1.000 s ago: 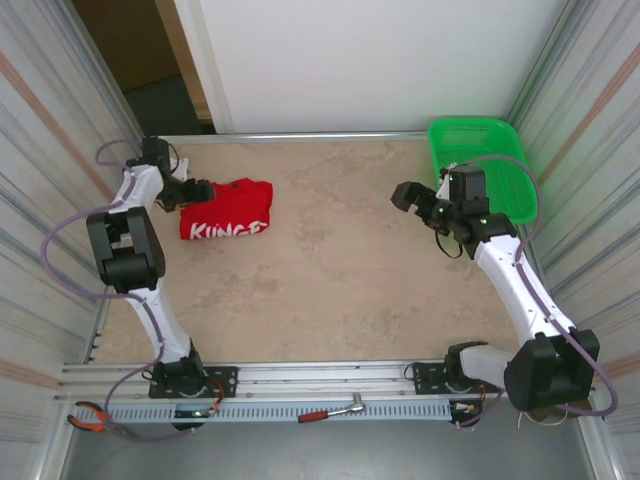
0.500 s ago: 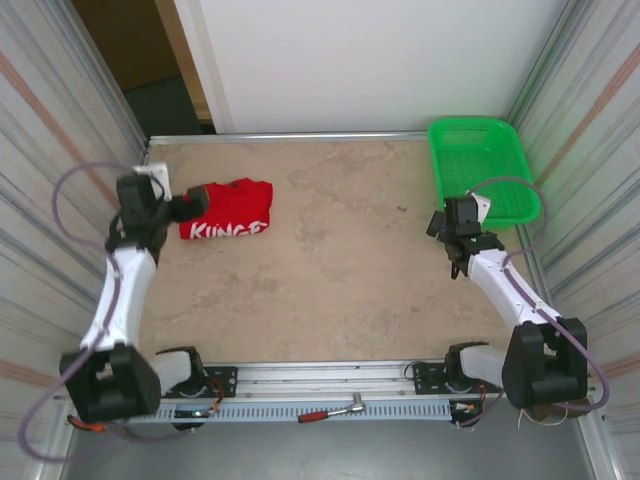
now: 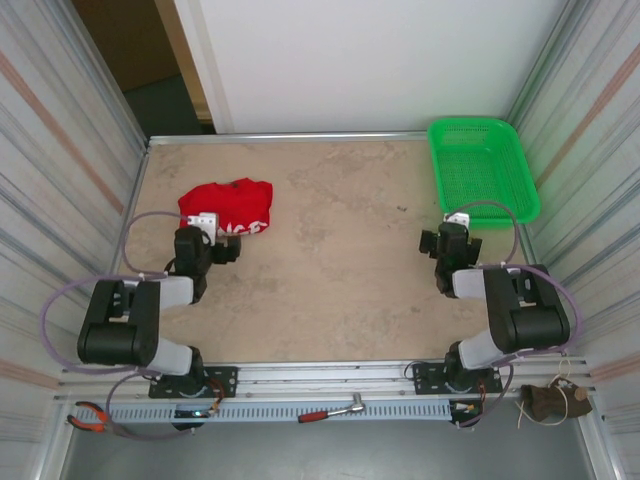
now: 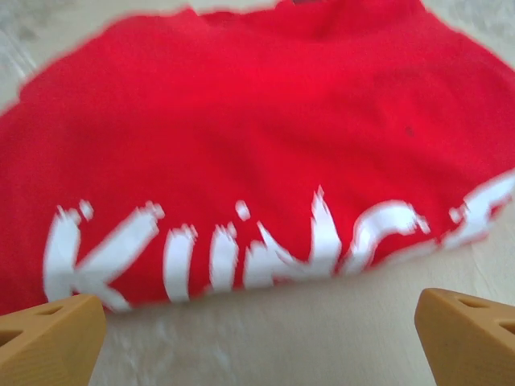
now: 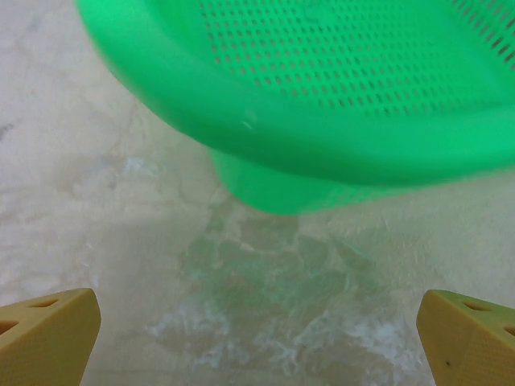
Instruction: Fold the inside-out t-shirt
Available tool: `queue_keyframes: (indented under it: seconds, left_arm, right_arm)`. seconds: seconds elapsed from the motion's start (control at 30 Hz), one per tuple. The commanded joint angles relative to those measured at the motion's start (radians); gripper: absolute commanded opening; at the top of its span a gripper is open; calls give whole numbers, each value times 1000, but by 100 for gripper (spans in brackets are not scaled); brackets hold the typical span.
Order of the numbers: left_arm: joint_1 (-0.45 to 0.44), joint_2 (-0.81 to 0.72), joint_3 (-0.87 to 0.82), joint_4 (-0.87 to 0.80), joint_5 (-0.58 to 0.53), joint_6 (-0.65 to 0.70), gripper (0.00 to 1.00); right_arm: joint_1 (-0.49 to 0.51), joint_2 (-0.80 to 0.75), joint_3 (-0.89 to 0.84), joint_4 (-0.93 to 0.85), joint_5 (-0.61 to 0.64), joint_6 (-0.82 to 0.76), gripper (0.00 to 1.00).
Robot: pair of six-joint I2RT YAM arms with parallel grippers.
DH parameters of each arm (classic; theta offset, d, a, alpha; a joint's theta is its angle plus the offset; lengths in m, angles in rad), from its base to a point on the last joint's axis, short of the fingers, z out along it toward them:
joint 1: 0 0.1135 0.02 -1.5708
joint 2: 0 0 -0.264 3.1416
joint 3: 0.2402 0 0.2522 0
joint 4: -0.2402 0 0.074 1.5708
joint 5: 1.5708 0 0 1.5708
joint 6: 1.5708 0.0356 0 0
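Rails at my near edge carry a red-handled wrench (image 3: 335, 410), and just past them both arms are folded low over their bases, upper links doubled back. That differs from a second ago: then the left arm stood tall with its tip at the left edge of the t-shirt, and the right arm reached out beside the basket. Since then each has pulled back toward me, while the cloth has kept its place.

I see the left gripper (image 3: 208, 240) (image 4: 257, 334) low over the table (image 3: 330, 280), pointing away from me, jaws spread wide with nothing between them. Its tan fingertips (image 4: 52, 338) sit at the bottom corners of the wrist view, bare table between them.

I see the right gripper (image 3: 450, 235) (image 5: 257, 334) likewise pointing away from me, jaws wide and empty, fingertips (image 5: 48, 334) far apart over bare stone.

The t-shirt (image 3: 240, 200) (image 4: 257, 121) lies as a compact red bundle at the far left of the table, just beyond the left jaws and not touching them; its white lettering runs along the near hem, facing the wrist camera.

The green basket (image 3: 432, 160) (image 5: 265, 104) stands in the far right corner, its near corner just ahead of the right jaws, apart from them.
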Motion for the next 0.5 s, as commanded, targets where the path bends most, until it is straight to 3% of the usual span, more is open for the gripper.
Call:
queue_keyframes:
  seconds: [0.0,0.03,0.07,0.1,0.17,0.37,0.47]
  left_arm:
    - [12,54,-11,215,28,38,99]
    - [17,35,27,101,41,32,99]
    - [27,55,47,96,56,26,99]
    - [32,65,41,131,62,26,99]
    - [34,46,51,72,71,20,99]
    - [38,51,53,76,77,18,99]
    - [39,55,59,70,79,17,99]
  right_arm:
    - [-93,78,-35,350,-188,13,99]
    - [-87,53,-7,278,-203,4,99]
    - [-89,30,26,135,-218,14,99]
    - [-87,68,-2,266,-219,-3,99]
    - [-79,27,12,175,-202,4,99]
    - [-62,41,6,209,-199,-19,99]
    - [-96,50,31,166,-267,-5,99]
